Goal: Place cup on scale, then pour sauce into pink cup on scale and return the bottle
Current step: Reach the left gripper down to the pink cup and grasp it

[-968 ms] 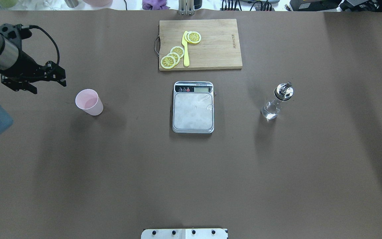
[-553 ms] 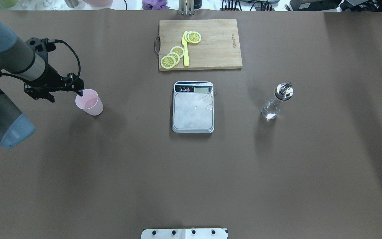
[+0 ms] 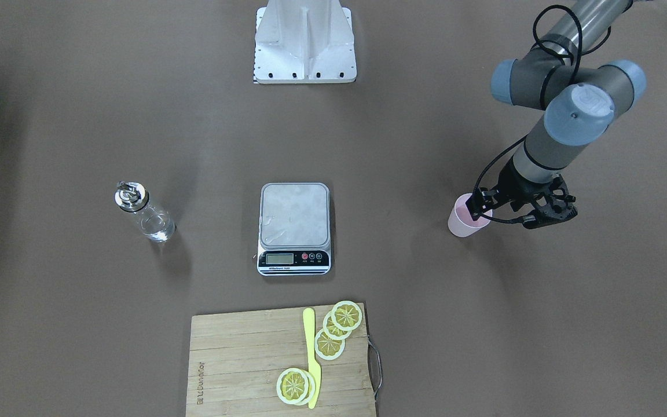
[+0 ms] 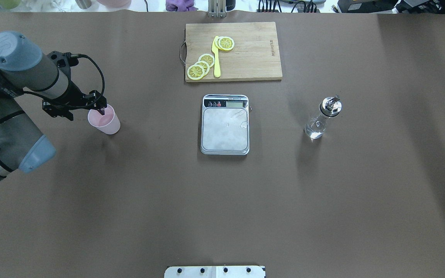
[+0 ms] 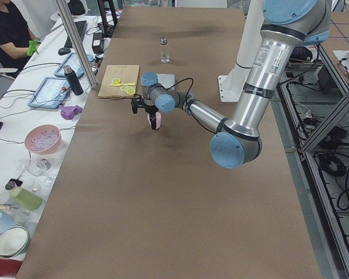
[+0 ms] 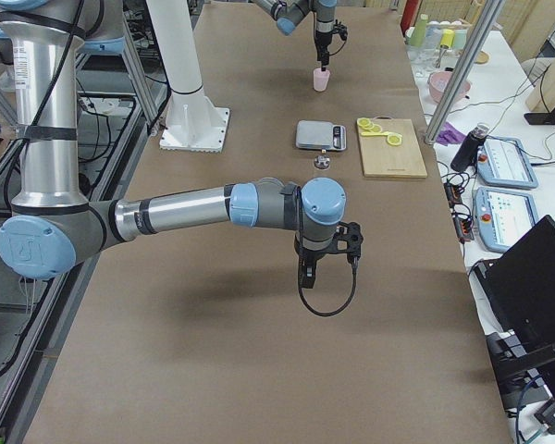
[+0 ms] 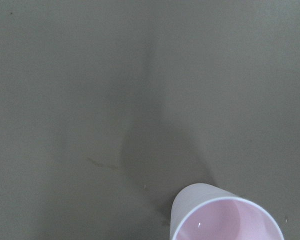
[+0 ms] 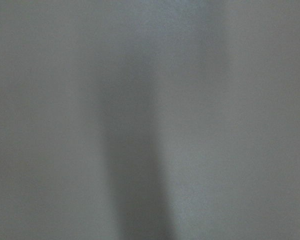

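The pale pink cup [image 4: 106,122] stands upright on the brown table, well to the left of the scale [image 4: 225,129], whose steel platform is bare. My left gripper [image 4: 98,110] points down at the cup's rim with one finger [image 3: 475,211] over the opening, and it looks open. The left wrist view shows the cup [image 7: 225,220] at its bottom edge, with no fingers in sight. The clear glass bottle [image 4: 319,123] with its silver pourer stands upright to the right of the scale. My right gripper [image 6: 305,273] shows only in the exterior right view, low over bare table, and it is open.
A wooden cutting board [image 4: 245,58] with lemon slices and a yellow knife lies behind the scale. The robot's white base plate [image 4: 214,271] sits at the near table edge. A person and clutter are beyond the far edge.
My left arm has swung right and a little down the view. Its gripper came down from just left of the cup to over the cup's rim. Cup, scale and bottle have not moved.
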